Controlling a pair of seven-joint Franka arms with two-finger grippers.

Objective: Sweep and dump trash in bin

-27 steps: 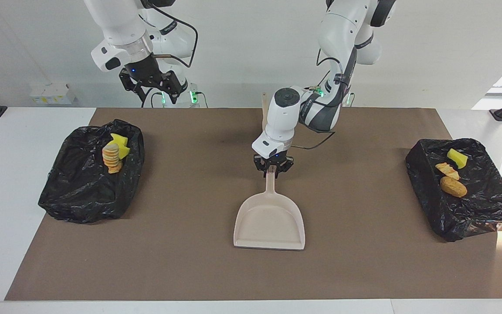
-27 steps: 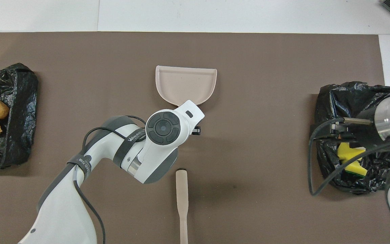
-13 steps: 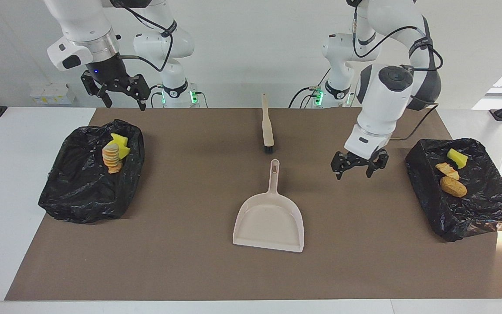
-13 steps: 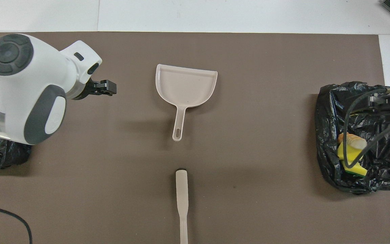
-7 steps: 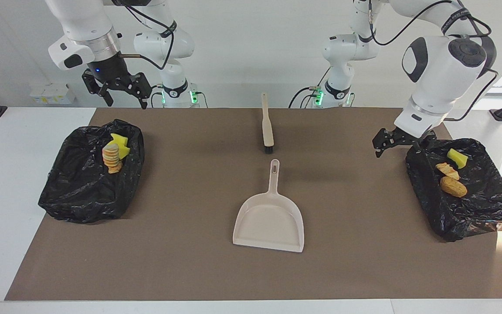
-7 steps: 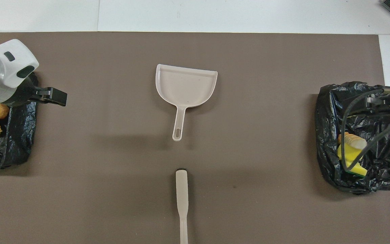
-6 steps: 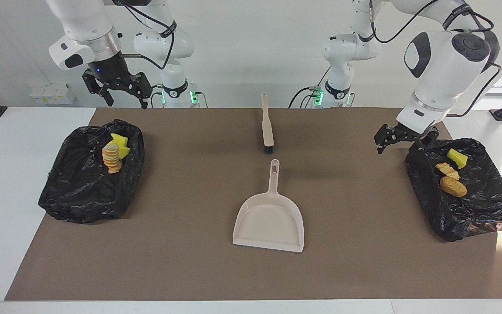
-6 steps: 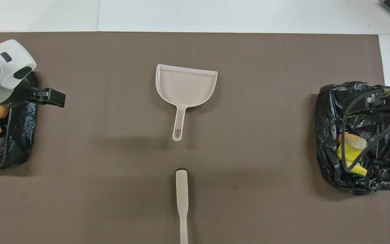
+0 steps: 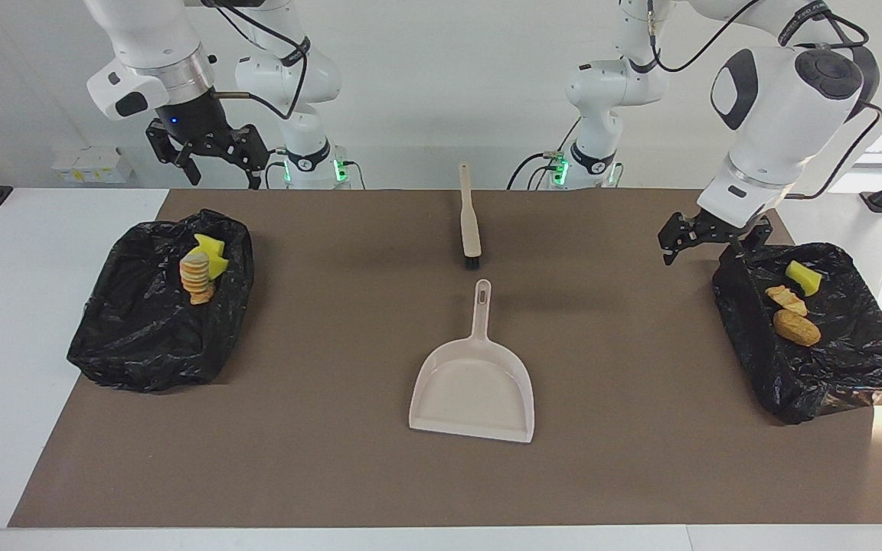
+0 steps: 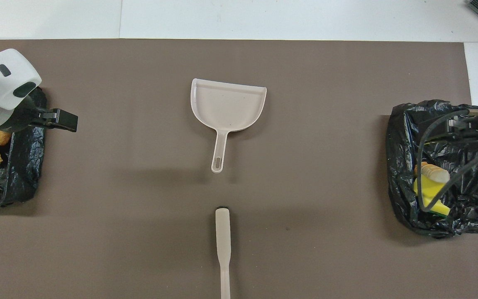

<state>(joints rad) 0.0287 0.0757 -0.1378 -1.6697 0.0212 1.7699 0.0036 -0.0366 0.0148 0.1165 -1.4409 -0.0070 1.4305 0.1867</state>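
Note:
All the trash I see lies in two black-bagged bins. The bin (image 9: pixel 127 352) at the right arm's end holds a yellow sponge (image 9: pixel 213 252) and a stack of tan bread pieces (image 9: pixel 196 279). Inside the bin (image 9: pixel 816 383) at the left arm's end are a yellow sponge (image 9: pixel 802 277) and two tan lumps (image 9: pixel 797 327). My left gripper (image 9: pixel 705 256) hangs open and empty by that bin's inner edge. My right gripper (image 9: pixel 223 182) is open and empty, raised at its own bin.
A beige dustpan (image 9: pixel 472 383) lies empty mid-mat, handle toward the robots. The beige brush (image 9: pixel 470 218) lies nearer the robots, its bristles toward the dustpan's handle. A brown mat (image 9: pixel 334 459) covers the table between the bins.
The left gripper has let go of the dustpan's handle and swung from mid-mat to the inner edge of its bin, slowing to a near stop. The right gripper has barely moved.

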